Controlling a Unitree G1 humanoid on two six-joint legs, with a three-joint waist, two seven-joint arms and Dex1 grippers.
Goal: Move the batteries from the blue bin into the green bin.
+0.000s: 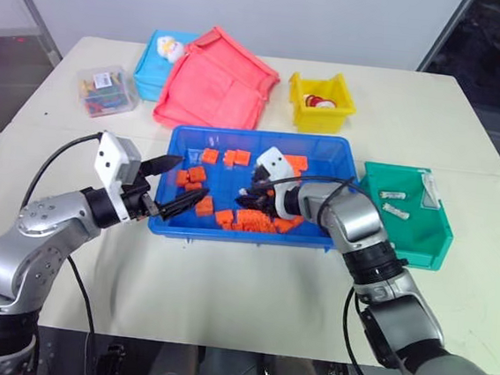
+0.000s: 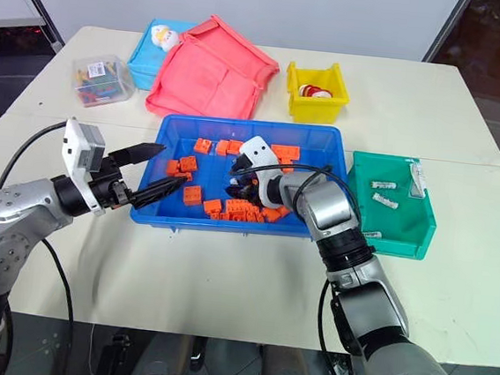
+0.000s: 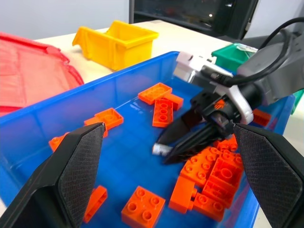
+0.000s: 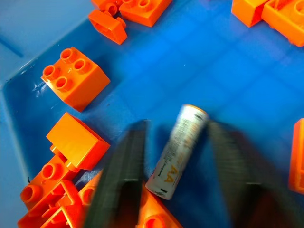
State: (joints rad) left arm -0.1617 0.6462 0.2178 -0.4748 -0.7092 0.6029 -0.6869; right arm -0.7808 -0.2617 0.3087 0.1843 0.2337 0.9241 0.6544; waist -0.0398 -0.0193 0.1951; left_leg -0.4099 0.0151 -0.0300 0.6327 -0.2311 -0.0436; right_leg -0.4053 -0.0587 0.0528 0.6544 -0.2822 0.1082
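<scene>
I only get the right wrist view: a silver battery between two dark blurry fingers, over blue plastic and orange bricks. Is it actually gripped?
Observer: Not yet. The left wrist view shows the right gripper still closing on the battery, low in the blue bin.
Visitor: Where is it meant to go?
Observer: Into the green bin, just to the right of the blue one. At least two batteries lie in it.
Visitor: And the other arm?
Observer: The left gripper is open at the blue bin's left edge, holding nothing.
</scene>
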